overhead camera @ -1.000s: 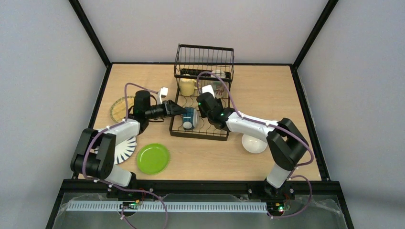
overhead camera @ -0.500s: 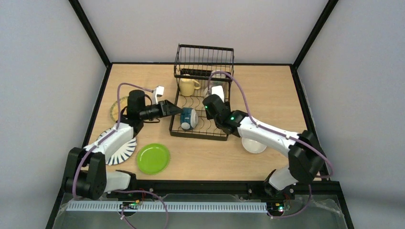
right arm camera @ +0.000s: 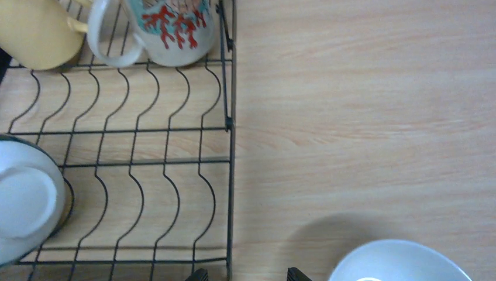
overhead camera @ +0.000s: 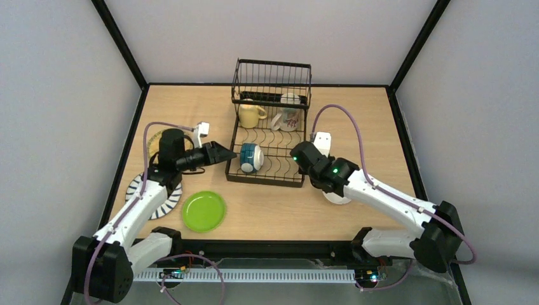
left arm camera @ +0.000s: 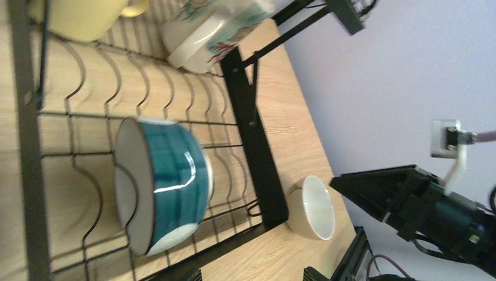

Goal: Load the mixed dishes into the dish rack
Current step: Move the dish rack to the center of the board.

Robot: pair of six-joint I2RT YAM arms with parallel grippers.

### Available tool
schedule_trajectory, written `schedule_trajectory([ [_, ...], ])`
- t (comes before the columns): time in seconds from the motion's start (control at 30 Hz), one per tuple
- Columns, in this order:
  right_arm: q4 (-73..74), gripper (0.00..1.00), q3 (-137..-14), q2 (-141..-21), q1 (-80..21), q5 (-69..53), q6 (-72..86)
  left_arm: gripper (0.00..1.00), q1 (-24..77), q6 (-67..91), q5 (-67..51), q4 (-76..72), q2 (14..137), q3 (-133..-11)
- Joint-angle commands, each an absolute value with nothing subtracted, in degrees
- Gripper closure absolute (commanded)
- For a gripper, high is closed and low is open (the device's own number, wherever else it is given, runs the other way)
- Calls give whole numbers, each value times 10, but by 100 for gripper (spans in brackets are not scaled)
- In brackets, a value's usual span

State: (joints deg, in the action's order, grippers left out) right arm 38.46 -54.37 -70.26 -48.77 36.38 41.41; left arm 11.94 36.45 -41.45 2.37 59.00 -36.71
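Top external view showed the left gripper (overhead camera: 224, 152) with its jaws apart and nothing between them, hovering just left of the dish rack (overhead camera: 267, 178) at the middle of the frame. The nearest thing to it was the blue bowl (overhead camera: 251, 157), which lay on its side in the lower left part of the rack's slotted base. The right gripper (right arm camera: 245, 274) was also spread and empty. In the right wrist view its two dark fingertips stood at the bottom edge, either side of the rack's right-hand rail, over bare wood. Just right of them, at the lower right of that view, a white bowl (right arm camera: 403, 260) sat on the worktop (overhead camera: 356, 121) outside the rack.

At the upper end of the rack base, below the tall basket section, lay the pale yellow mug (overhead camera: 249, 115) and a white mug with a red and teal pattern (overhead camera: 287, 119), side by side.

Lower left of the frame, the lime green plate (overhead camera: 203, 211) lay flat on the wood. The black-striped white plate (overhead camera: 166, 199) beside it was partly under the left arm. Only a sliver of the tan woven-look plate (overhead camera: 151, 145) showed behind that arm.

The worktop was pale wood grain with a black border. Plain grey walls and black corner posts enclosed it.
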Motion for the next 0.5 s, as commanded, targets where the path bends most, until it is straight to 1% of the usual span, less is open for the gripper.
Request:
schedule_trajectory([
  [0.0,426,23,-521,-690,-490,345,464,2,115,380,-348,98,573,-332],
  [0.3,378,23,-504,-742,-490,328,426,1,104,400,-286,104,568,-288],
  [0.37,363,21,-494,-748,-488,331,424,1,101,401,-278,102,569,-282],
  [0.47,342,20,-483,-760,-480,325,415,1,98,403,-273,94,574,-273],
])
